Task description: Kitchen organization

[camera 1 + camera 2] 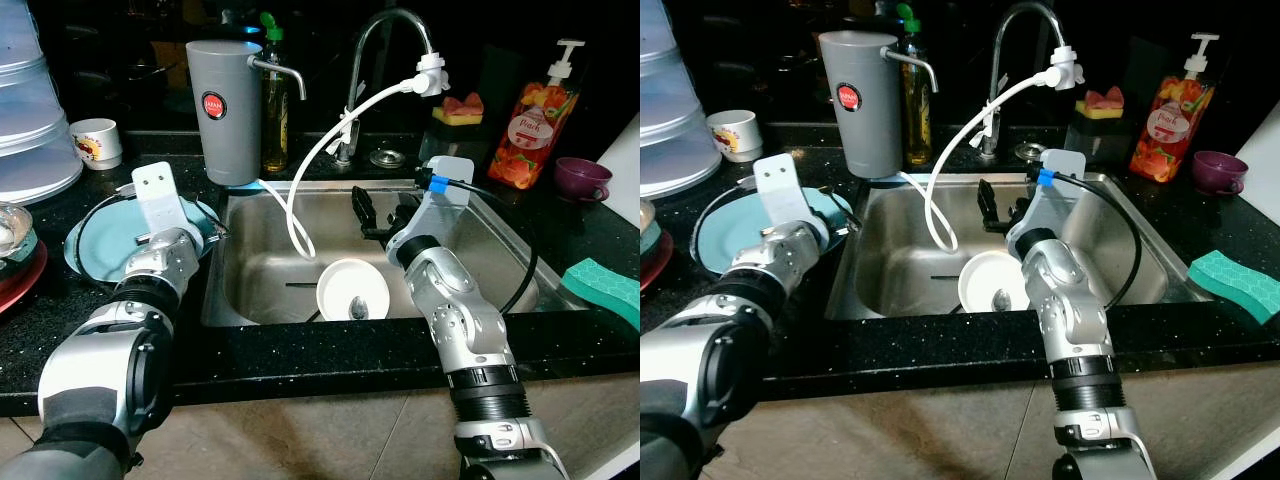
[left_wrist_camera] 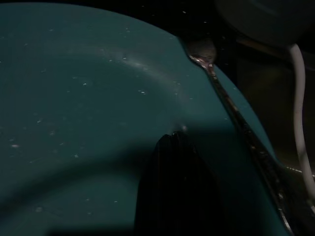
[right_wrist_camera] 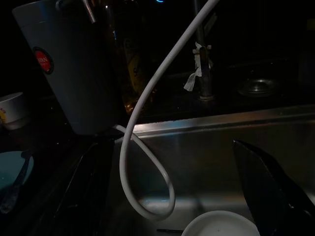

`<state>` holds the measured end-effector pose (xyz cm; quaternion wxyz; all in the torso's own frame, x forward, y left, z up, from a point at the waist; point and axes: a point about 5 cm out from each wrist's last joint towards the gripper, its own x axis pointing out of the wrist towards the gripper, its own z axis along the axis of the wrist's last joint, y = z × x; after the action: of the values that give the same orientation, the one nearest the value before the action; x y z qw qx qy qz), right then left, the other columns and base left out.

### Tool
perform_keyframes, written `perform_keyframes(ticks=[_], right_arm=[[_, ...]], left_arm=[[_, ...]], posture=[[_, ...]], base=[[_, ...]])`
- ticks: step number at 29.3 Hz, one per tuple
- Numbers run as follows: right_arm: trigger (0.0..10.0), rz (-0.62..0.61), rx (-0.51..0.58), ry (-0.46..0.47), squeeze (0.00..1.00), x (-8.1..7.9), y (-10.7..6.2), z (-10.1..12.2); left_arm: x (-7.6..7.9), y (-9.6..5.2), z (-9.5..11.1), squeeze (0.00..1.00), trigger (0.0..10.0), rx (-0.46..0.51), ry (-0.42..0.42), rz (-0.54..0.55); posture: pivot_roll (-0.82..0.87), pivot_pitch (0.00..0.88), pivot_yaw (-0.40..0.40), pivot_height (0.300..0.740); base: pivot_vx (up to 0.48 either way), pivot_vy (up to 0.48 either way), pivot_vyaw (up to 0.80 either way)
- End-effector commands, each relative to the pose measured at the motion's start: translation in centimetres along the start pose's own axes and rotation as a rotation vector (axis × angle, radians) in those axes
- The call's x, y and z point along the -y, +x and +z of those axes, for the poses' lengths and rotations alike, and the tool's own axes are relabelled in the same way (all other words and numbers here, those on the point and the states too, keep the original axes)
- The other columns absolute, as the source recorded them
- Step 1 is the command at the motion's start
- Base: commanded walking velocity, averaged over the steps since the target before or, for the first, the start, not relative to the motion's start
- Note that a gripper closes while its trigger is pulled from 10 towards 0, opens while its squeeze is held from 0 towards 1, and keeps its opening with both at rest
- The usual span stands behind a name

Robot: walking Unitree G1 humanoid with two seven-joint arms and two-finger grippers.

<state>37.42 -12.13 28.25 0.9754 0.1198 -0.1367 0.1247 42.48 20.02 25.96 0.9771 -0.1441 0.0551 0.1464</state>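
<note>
Left gripper [image 2: 172, 162]: low over the round teal plate [image 1: 105, 235] on the black speckled counter [image 1: 300, 355], left of the sink; its dark finger [image 2: 173, 187] lies at the plate's face, and I cannot tell whether the claw is wide or narrow.
Right gripper [image 1: 375, 215]: over the stainless steel sink basin [image 1: 480, 250], above and just behind the white round bowl [image 1: 352, 290]; its black fingers stand apart with nothing between them.
Task's things: the teal plate sits on the counter at the left; the white bowl lies on the sink floor near the front wall, with what looks like a spoon in it.
Risk at the plate: a metal utensil [image 2: 231, 108] rests along the plate's right rim, next to the sink edge; a nudge from the left gripper would likely tip it into the basin or slide the plate.
Risk at the bowl: the white flexible hose [image 1: 300, 205] loops from the chrome tap [image 1: 385, 60] down into the basin just left of the right gripper; a sideways reach could snag it.
In the way: the tall grey water filter jug [image 1: 225, 105] stands just behind the sink's left corner, close to both arms.
Around: the orange pump bottle of hand soap [image 1: 540, 125] and the small purple cup [image 1: 582, 178] stand far right; a green sponge [image 1: 605, 285] lies near right; a white printed cup [image 1: 97, 142] stands far left.
</note>
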Motion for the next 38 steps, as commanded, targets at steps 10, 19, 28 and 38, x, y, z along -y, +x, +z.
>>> perform_keyframes(ticks=[10, 19, 28, 38], right_arm=[[10.0, -0.01, 0.0, 0.006, 0.0, 0.2, -0.1, 0.2], [10.0, -0.011, -0.005, 0.006, 0.0, 0.2, 0.0, 0.0], [10.0, -0.028, -0.002, 0.003, 0.0, 0.6, -0.2, 0.1], [10.0, -0.029, -0.005, 0.008, 0.0, 0.6, -0.2, -0.1]], left_arm=[[-0.9, 0.1, 0.5, 0.0, 2.0, 0.052, 0.066, 0.043], [5.0, -1.0, 1.0, 0.0, 10.0, 0.125, 0.189, -0.26], [6.3, -1.4, 0.7, 1.0, 10.0, 0.211, 0.453, -0.24], [5.3, -1.3, 0.2, 0.0, 10.0, 0.304, 0.855, -0.226]], posture=[[-0.01, 0.124, -0.041, 0.74], [-0.01, 0.124, -0.041, 0.74], [-0.02, 0.125, -0.031, 0.74], [-0.02, 0.125, -0.031, 0.74]], base=[[0.0, 0.0, 0.0], [0.0, 0.0, 0.0], [0.0, 0.0, 0.0], [0.0, 0.0, 0.0]])
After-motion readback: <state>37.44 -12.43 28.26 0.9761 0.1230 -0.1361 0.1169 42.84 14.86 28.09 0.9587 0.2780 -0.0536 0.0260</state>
